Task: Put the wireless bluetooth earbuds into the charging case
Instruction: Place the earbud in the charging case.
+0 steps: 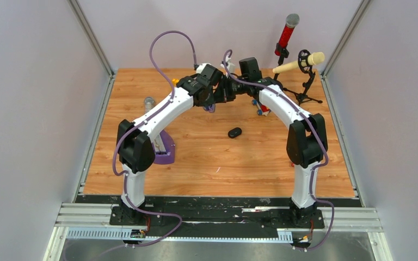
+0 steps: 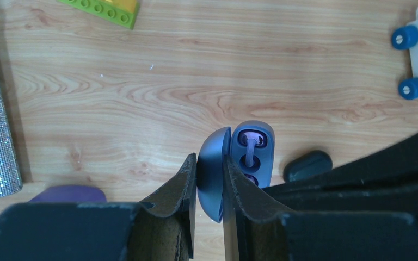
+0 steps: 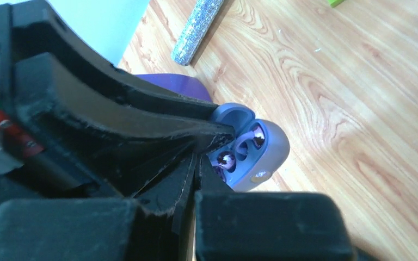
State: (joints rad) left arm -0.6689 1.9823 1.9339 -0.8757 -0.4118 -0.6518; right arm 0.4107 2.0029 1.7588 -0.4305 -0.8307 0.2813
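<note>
Left wrist view puts the charging case in mid-air above the table, hinged open, with one purple earbud sitting at its 12 o'clock end. More purple shows lower in the case, too small to read. The left gripper is narrow, pinching the lid from 6 o'clock and holding the whole case up. In the right wrist view the right gripper reaches in from 8 o'clock of the case, its tips pressed together right beside the open face. No earbud sits between them. The step in hand looks like seating an earbud. The next move calls for a gentle, straight push into the case with the lid held firm. A black case lies on the table at 3 o'clock of the held one.
</note>
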